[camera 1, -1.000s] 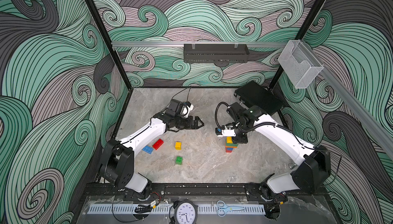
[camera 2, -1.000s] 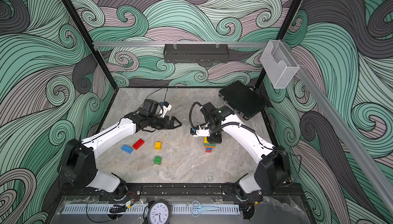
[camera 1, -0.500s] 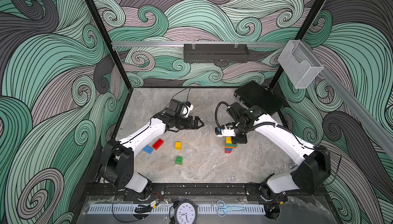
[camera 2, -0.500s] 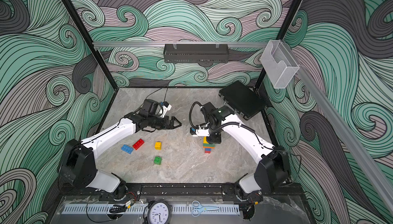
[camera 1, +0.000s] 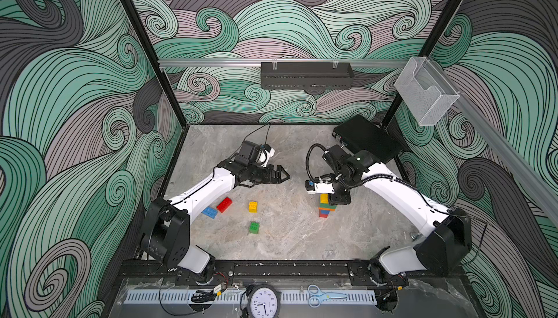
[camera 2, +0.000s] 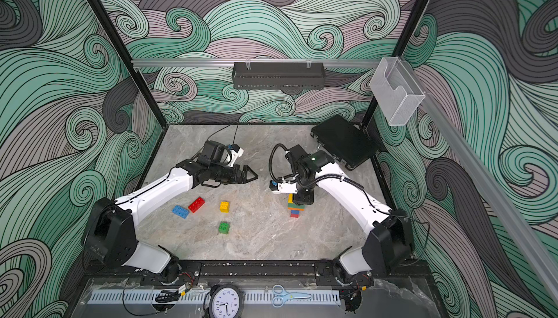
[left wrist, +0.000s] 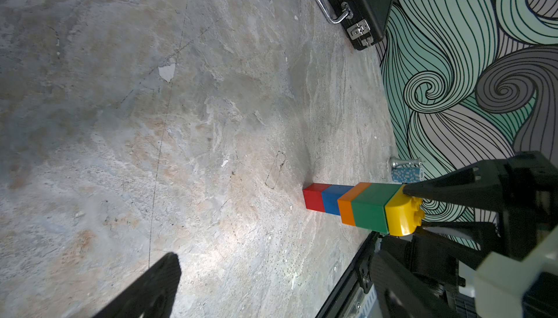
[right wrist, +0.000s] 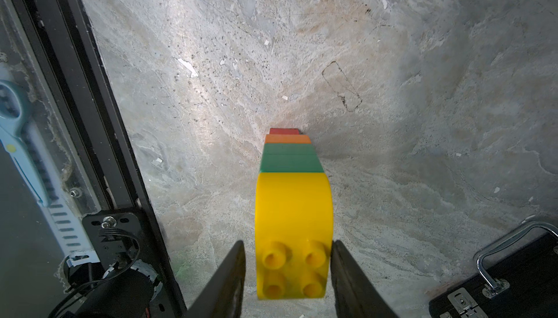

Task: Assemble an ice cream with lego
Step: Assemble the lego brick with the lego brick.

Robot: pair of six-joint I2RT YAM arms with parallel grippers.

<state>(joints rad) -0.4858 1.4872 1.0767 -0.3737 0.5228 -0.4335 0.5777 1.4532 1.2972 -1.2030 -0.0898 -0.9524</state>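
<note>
**Yellow round-topped brick caps the lego tower; right tool slack around it**

The tower stands upright on the marbled desk, on the right arm's side. From the base up it reads red, blue, orange, green, then the yellow piece with its four studs uppermost. The orange and green layers are wider than the red and blue ones below them.

The right tool points straight down over the tower, one finger on each side of the yellow brick. In the right wrist view a thin strip of desk shows between one finger and the brick, while the other finger lies right at the brick's edge. The fingers are parted a little, not pinching it.

The left tool hangs above bare desk with its fingers spread wide and nothing between them. It is aimed toward the tower and stands well apart from it.

Four loose bricks lie on the left arm's side. A blue oblong and a red oblong lie just beside each other, a yellow square is near them, and a green square lies closer to the front rail.

A black case lies in the far corner behind the right arm.
</note>
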